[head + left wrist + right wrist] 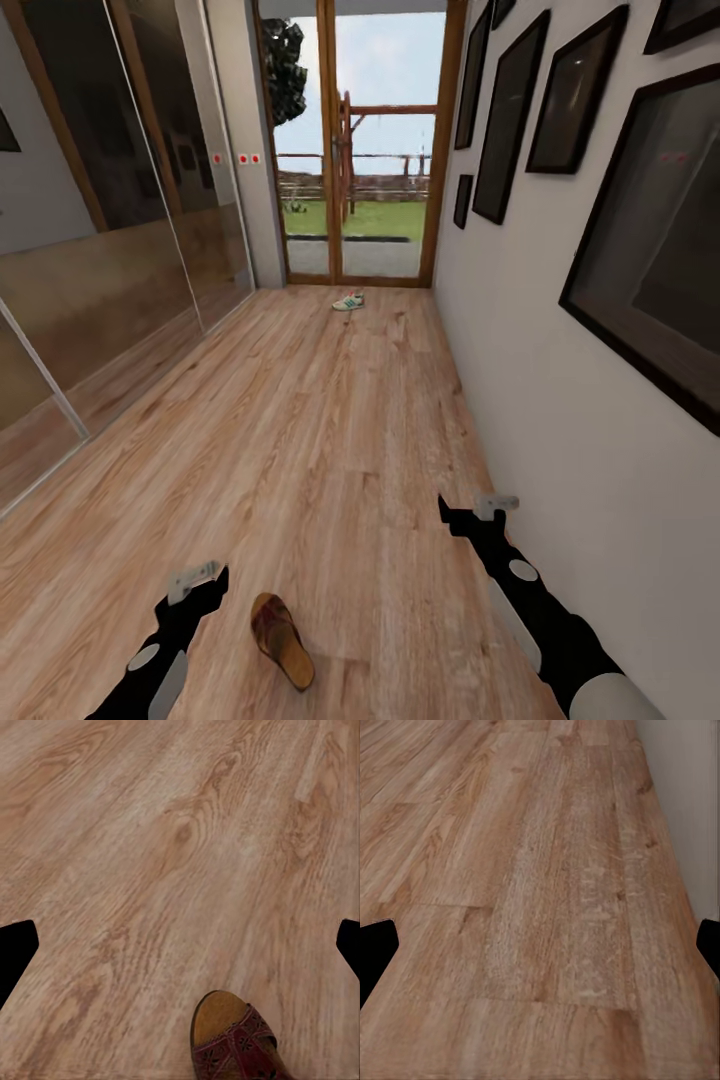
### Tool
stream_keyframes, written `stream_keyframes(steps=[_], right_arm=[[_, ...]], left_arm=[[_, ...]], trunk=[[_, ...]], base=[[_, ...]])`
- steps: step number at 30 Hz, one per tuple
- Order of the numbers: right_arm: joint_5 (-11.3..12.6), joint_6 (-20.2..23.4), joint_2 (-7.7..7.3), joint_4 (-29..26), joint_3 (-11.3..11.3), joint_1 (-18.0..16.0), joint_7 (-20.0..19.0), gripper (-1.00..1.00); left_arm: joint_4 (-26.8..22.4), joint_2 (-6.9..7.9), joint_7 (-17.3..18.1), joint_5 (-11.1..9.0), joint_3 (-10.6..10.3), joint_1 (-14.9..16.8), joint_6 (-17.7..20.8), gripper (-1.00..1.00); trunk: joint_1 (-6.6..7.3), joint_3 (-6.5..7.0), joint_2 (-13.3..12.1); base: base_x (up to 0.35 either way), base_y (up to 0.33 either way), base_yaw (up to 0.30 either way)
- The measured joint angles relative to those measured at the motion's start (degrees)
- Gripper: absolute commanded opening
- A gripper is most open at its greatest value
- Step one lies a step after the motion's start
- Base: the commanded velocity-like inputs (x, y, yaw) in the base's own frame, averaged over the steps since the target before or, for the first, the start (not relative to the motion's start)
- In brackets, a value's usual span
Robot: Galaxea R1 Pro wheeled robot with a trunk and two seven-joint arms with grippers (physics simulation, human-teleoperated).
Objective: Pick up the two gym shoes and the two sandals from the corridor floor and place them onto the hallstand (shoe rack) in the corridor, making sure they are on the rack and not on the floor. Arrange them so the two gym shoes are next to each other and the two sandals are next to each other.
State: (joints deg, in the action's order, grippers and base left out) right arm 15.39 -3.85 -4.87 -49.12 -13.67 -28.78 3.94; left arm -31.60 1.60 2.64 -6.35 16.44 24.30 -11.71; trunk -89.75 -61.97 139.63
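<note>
Warm wood planks of the corridor floor point(300, 420) run away toward a glass door point(360, 150) with a garden behind it, mirrored wardrobe panels point(100, 250) down one side and dark picture frames point(570, 90) on the white wall opposite. One brown sandal point(281, 640) lies on the boards close to the robot, just beside the left gripper point(200, 578) and a little to its inner side; the left wrist view catches the sandal's tan sole and dark red strap between the dark finger tips, which stand wide apart and hold nothing. The right gripper point(478, 510) hovers over bare floor near the white wall, its fingers likewise spread at the edges of its own wrist view and empty. Far off by the door sits one gym shoe point(348, 301) (white with a green stripe), well apart from the sandal. By my reckoning the job has barely begun: both visible shoes are on the floor, and the sandal looks the likely first pick.
</note>
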Motion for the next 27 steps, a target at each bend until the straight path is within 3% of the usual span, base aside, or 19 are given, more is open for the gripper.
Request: stream_keyframes(steps=[16, 20, 23, 27], right_arm=[[-0.34, -0.01, 0.16, 0.07, -0.62, 0.00, -0.49, 1.00], [-0.24, 0.14, 0.21, -0.04, -4.65, 0.00, -4.57, 1.00], [-0.19, 0.27, 0.54, -0.33, -6.22, -0.09, -6.65, 1.00], [-0.16, 3.98, 3.15, -5.15, -7.63, -0.90, -8.65, 1.00]], left_arm=[[0.02, -0.07, -0.07, 0.00, 0.21, 0.02, 0.08, 1.00], [0.07, -0.13, -0.08, 0.00, 0.14, 0.02, 0.07, 1.00], [0.00, -0.25, -0.09, 0.00, 0.03, 0.02, 0.07, 1.00], [-0.06, -1.50, -0.16, 0.00, -0.06, 0.07, 0.12, 1.00]], trunk=[[0.01, 0.00, 0.00], [0.03, 0.00, 0.00], [0.03, 0.00, 0.00], [0.03, 0.00, 0.00]], base=[[-0.291, 0.103, -0.004], [-0.047, 0.016, 0.000], [-0.017, 0.006, 0.000], [-0.005, 0.002, 0.000]])
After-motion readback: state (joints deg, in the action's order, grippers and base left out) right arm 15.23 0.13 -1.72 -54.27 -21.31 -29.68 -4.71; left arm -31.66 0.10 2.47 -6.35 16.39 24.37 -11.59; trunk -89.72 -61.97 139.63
